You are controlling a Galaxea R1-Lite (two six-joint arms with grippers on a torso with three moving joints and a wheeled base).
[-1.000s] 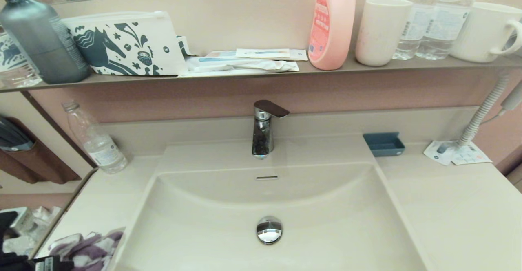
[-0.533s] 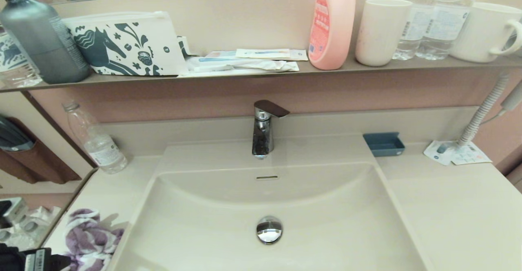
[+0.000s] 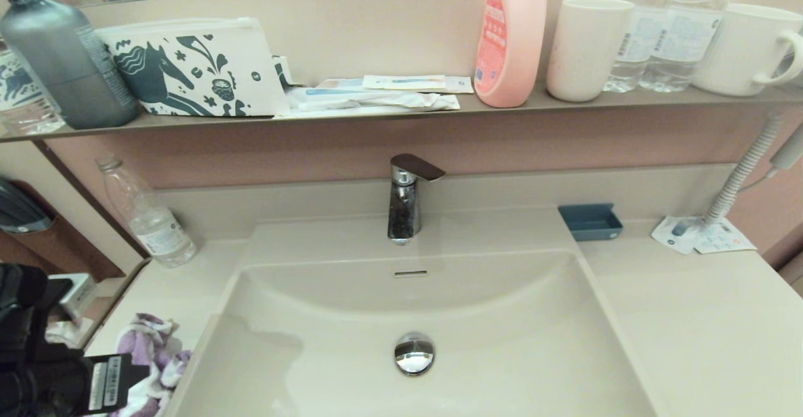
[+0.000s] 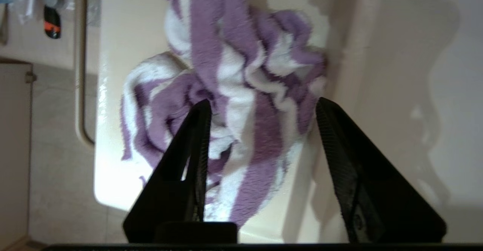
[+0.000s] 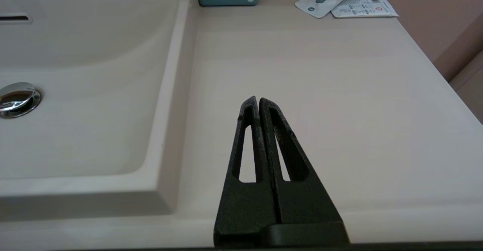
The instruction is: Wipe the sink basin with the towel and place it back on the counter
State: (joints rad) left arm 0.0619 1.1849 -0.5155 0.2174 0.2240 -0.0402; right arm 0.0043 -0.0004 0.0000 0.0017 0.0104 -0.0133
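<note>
Across the middle of the head view spreads the flat smooth beige table (image 3: 690, 316), a vanity top with a low raised back edge, and sunk into it is the large rectangular glossy beige sink basin (image 3: 502, 342) with rounded corners, a round chrome drain plug (image 3: 414, 353) and a small overflow slot (image 3: 410, 273). On the table's near left corner, just beside the basin's left rim, lies the soft terry towel (image 4: 234, 92) with broad purple and white stripes, crumpled into a loose heap and outside the basin. The black left gripper (image 4: 260, 105) hangs directly above that heap; its jaws stand wide apart with the towel showing between them, and they have hold of nothing. The black right gripper (image 5: 259, 99) sits low over the bare table to the right of the basin, its jaws pressed together and empty. Behind the basin stands a chrome tap (image 3: 404, 200) with a dark lever, and at the table's back right rests a small blue rectangular tray (image 3: 591, 222).
</note>
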